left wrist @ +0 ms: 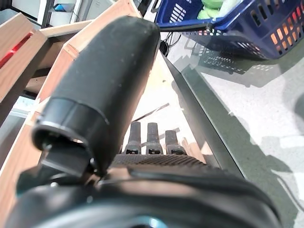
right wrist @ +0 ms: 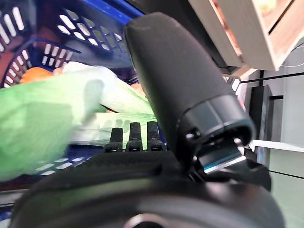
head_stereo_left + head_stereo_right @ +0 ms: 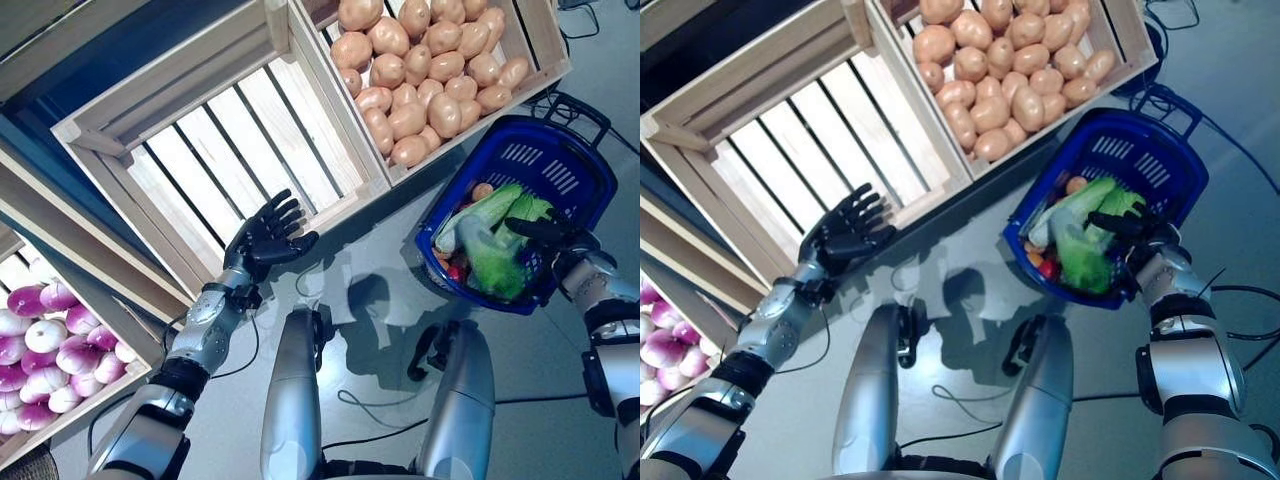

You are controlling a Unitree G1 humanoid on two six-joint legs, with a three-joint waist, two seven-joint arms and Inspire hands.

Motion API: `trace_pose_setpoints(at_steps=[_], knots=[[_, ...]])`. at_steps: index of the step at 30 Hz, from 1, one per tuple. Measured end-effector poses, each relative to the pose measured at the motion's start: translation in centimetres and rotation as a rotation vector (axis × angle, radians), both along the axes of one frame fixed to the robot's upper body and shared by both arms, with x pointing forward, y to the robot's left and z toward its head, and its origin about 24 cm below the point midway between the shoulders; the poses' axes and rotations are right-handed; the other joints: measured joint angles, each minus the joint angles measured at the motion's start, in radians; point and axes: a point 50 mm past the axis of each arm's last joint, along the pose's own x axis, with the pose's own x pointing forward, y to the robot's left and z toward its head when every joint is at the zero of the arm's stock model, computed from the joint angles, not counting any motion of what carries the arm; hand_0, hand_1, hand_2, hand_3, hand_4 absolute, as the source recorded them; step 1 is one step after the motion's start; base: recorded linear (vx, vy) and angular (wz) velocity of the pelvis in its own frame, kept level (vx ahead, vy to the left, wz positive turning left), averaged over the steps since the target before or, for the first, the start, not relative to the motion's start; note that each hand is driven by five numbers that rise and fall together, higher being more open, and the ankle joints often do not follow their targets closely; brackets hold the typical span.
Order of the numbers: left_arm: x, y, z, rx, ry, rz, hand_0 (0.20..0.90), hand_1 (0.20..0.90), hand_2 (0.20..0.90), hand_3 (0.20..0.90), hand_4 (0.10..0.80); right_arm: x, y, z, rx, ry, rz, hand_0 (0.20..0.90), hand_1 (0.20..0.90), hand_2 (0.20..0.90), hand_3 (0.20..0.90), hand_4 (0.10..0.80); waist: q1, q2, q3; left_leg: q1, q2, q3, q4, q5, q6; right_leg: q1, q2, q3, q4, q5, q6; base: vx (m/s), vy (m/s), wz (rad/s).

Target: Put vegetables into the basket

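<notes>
A blue plastic basket (image 3: 560,165) sits tilted on the grey floor (image 3: 380,290) at the right of the scene, just near of a wooden crate (image 3: 535,75) heaped with potatoes (image 3: 425,70). The basket already holds vegetables: pale green leafy cabbages (image 3: 495,245) fill most of it, with an orange piece (image 3: 482,190) at the far side and something red (image 3: 455,268) low at the near-left corner.

The robot's right hand (image 3: 545,232) hovers over the basket's near-right rim, fingers straight and pointing left above the greens; in its wrist view the fingers extend flat with the thumb standing clear, gripping nothing. Whether the fingertips touch the leaves cannot be told.

The left hand (image 3: 268,235) is raised at the left-centre of the scene, fingers spread wide and empty, palm at the near edge of an empty slatted crate (image 3: 200,140) that stands between the potato crate and the left side. Its wrist view shows straight fingers along the crate's wooden edge.

At the near left, a third crate (image 3: 100,395) holds purple-and-white turnips (image 3: 45,345), well apart from both hands and from the basket.
</notes>
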Motion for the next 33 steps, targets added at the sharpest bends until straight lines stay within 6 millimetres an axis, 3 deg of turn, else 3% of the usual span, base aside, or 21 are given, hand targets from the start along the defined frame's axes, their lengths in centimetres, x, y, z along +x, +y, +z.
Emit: trace_pose_setpoints(at_steps=[9, 15, 19, 20, 23, 25, 28, 33], knots=[[-0.7, 0.2, -1.1, -0.002, 0.037, -0.003, 0.900, 0.900, 0.900, 0.900, 0.800, -0.2, -0.6, 0.4, -0.010, -0.012, -0.012, 0.900, 0.900, 0.900, 0.900, 0.800, -0.004, -0.007, -0.004, 0.189, 0.016, 0.041, -0.188, 0.031, -0.003, 0.178, 0.030, -0.026, -0.184, 0.041, 0.024, 0.034, 0.031, -0.05], [-0.7, 0.3, -1.1, -0.006, 0.038, 0.004, 0.900, 0.900, 0.900, 0.900, 0.800, -1.1, -0.7, -1.5, -0.002, 0.036, -0.018, 0.900, 0.900, 0.900, 0.900, 0.800, 0.004, -0.019, -0.016, 0.387, 0.010, 0.085, -0.416, 0.094, -0.007, 0.367, 0.050, -0.067, -0.401, 0.107, 0.044, 0.076, -0.016, -0.06], [-1.2, 1.0, -2.1, 0.022, 0.085, 0.029, 0.900, 0.900, 0.900, 0.900, 0.800, -2.1, 0.8, -5.1, 0.071, 0.090, 0.008, 0.900, 0.900, 0.900, 0.900, 0.800, 0.006, -0.053, -0.087, 0.555, 0.007, 0.114, -0.656, 0.176, -0.015, 0.525, 0.095, -0.100, -0.621, 0.177, 0.054, 0.169, -0.044, -0.04], [-1.5, 1.3, -2.7, 0.040, 0.110, 0.042, 0.900, 0.900, 0.900, 0.900, 0.800, -2.4, 1.6, -6.5, 0.090, 0.115, 0.023, 0.900, 0.900, 0.900, 0.900, 0.800, 0.007, -0.063, -0.136, 0.584, 0.008, 0.125, -0.723, 0.197, -0.019, 0.546, 0.110, -0.103, -0.679, 0.194, 0.057, 0.261, -0.030, -0.09], [-2.3, 1.1, -4.4, 0.081, 0.175, 0.066, 0.900, 0.900, 0.900, 0.900, 0.800, -3.7, 3.4, -9.8, 0.121, 0.164, 0.053, 0.900, 0.900, 0.900, 0.900, 0.800, 0.002, -0.065, -0.195, 0.728, 0.006, 0.143, -0.911, 0.269, -0.024, 0.686, 0.153, -0.126, -0.866, 0.263, 0.066, 0.238, 0.002, -0.06], [-3.9, 0.6, -6.9, 0.095, 0.256, 0.067, 0.900, 0.900, 0.900, 0.900, 0.800, -6.0, 4.5, -13.0, 0.130, 0.251, 0.077, 0.900, 0.900, 0.900, 0.900, 0.800, 0.001, -0.059, -0.287, 0.813, -0.004, 0.155, -1.054, 0.315, -0.027, 0.770, 0.183, -0.126, -1.012, 0.313, 0.079, 0.197, 0.023, -0.02], [-6.5, 0.4, -9.8, 0.144, 0.349, 0.072, 0.900, 0.900, 0.900, 0.900, 0.800, -9.1, 5.7, -16.5, 0.173, 0.326, 0.072, 0.900, 0.900, 0.900, 0.900, 0.800, -0.001, -0.053, -0.354, 0.906, -0.016, 0.164, -1.171, 0.344, -0.026, 0.873, 0.206, -0.125, -1.161, 0.362, 0.095, 0.099, 0.016, 0.00], [-11.0, 1.8, -14.1, 0.268, 0.541, 0.117, 0.900, 0.900, 0.900, 0.900, 0.800, -13.0, 8.8, -20.2, 0.280, 0.373, 0.132, 0.900, 0.900, 0.900, 0.900, 0.800, -0.024, -0.054, -0.399, 0.967, -0.036, 0.179, -1.253, 0.358, -0.021, 0.956, 0.212, -0.125, -1.303, 0.419, 0.114, 0.044, 0.015, -0.04]])
